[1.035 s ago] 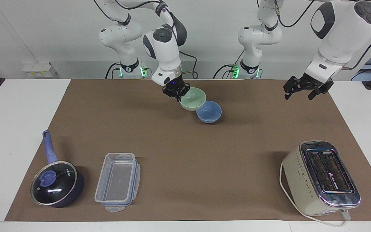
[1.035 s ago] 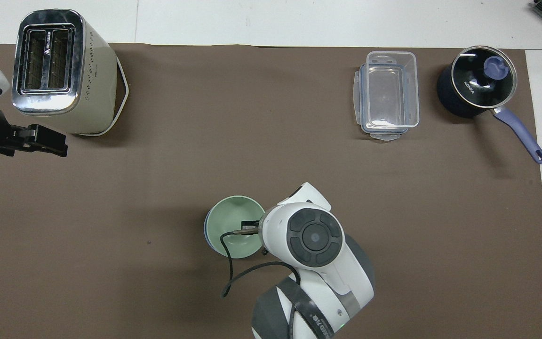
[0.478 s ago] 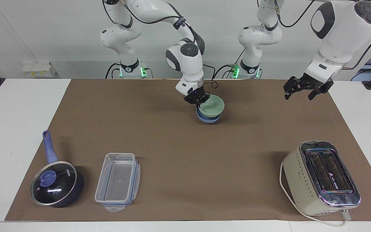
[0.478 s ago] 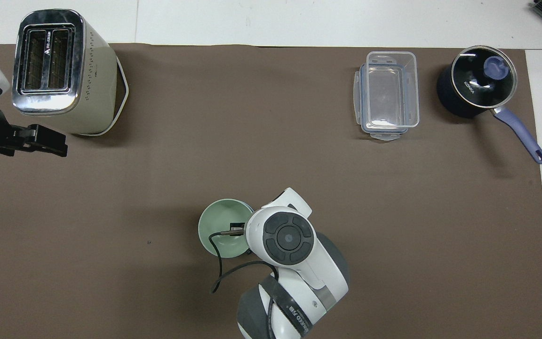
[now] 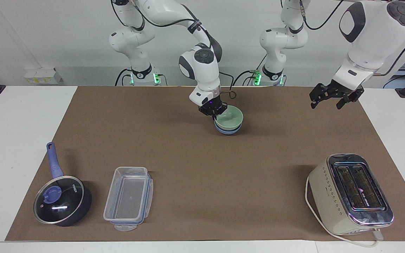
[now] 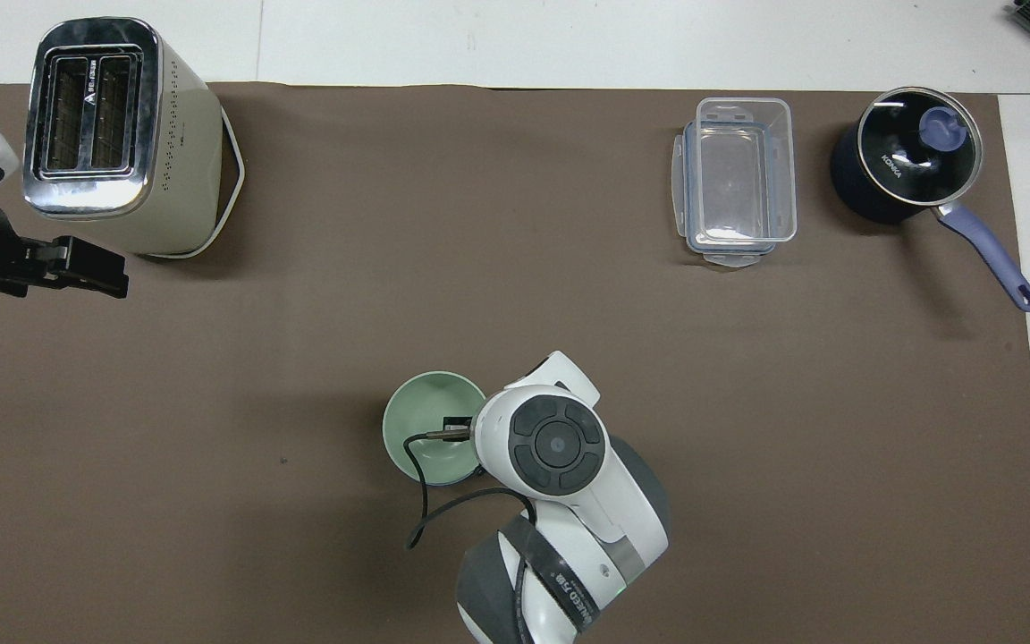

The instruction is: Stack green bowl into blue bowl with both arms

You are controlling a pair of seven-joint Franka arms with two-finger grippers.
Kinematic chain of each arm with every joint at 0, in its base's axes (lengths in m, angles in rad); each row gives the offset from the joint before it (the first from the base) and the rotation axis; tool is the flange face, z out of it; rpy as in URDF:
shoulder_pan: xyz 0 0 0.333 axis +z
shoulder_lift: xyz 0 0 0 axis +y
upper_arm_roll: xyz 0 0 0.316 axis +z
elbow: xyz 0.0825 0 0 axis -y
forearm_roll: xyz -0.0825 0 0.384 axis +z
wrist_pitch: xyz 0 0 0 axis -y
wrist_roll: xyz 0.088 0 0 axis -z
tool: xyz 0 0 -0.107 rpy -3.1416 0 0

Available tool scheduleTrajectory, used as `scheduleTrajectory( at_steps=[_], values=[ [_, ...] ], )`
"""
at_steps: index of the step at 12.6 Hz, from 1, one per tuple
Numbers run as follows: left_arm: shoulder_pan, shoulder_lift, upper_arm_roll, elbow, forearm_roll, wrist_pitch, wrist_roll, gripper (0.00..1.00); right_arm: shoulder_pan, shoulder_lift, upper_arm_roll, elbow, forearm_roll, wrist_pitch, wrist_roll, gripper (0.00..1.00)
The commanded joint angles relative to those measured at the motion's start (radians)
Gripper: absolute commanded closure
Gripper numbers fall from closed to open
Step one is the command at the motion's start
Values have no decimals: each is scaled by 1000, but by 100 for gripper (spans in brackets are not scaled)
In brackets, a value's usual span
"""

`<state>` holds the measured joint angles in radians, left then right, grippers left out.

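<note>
The green bowl sits nested in the blue bowl on the brown mat, close to the robots at the table's middle. Only the blue bowl's lower wall shows under it. My right gripper is shut on the green bowl's rim on the side toward the right arm's end. In the overhead view the green bowl covers the blue one, and the right wrist hides most of the right gripper. My left gripper waits open and empty, raised over the mat's edge at the left arm's end.
A cream toaster stands far from the robots at the left arm's end. A clear plastic container and a dark blue lidded saucepan stand far from the robots at the right arm's end.
My right gripper carried the green bowl toward the left arm's end, over the blue bowl, and lowered it into it. The left arm has not moved.
</note>
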<state>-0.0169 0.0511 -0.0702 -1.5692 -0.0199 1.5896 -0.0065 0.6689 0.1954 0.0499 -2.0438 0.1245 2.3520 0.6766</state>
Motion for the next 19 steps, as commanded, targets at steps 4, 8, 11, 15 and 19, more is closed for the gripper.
scheduleTrajectory(
  at_steps=[4,8,11,15,19],
  values=[
    [11,3,-10,12,18,-22,0,0,-11,9,7,-4,-6,55,23,69],
    [12,3,-10,12,18,-22,2,0,-21,-45,-2,10,-5,21,21,46],
    [11,3,-10,12,18,-22,2,0,-121,-155,-4,5,-20,-94,9,12],
    [12,3,-10,12,18,-22,2,0,-314,-296,-5,11,-25,-247,-110,0],
    [12,3,-10,12,18,-22,2,0,-555,-323,-7,123,-61,-396,-388,0]
  ],
)
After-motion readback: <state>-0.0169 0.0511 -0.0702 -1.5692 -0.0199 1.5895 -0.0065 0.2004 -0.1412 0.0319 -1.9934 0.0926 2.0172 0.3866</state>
